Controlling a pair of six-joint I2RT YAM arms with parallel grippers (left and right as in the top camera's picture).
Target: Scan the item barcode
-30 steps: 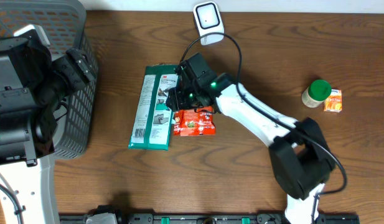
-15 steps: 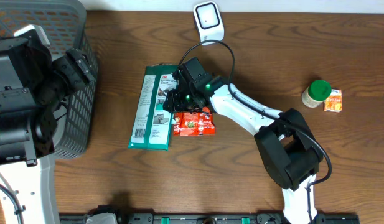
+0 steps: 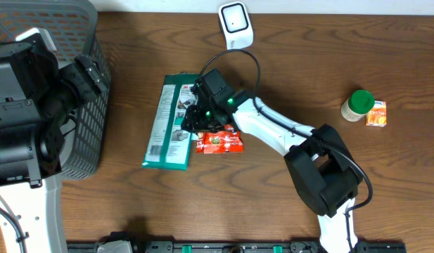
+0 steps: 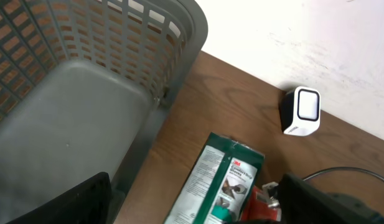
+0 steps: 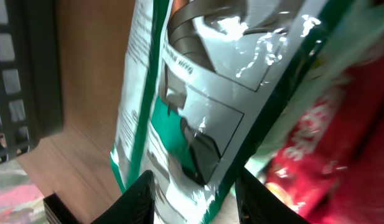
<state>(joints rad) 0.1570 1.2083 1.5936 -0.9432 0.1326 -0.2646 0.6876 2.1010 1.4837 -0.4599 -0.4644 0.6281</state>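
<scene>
Mid-frame, the green packet (image 3: 171, 126) is set with its right edge between the fingers (image 5: 140, 202) of the right gripper (image 3: 194, 121); whether it is pinched cannot be told. A red sachet (image 3: 220, 140) is seen just beside it. At left, the left gripper (image 3: 90, 70) is held spread and empty above the basket (image 3: 83, 151). The scanner (image 3: 235, 24) is placed at the top edge.

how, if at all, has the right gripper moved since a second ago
Yes: right gripper slid left, away from the white scanner, over the green packet.
</scene>
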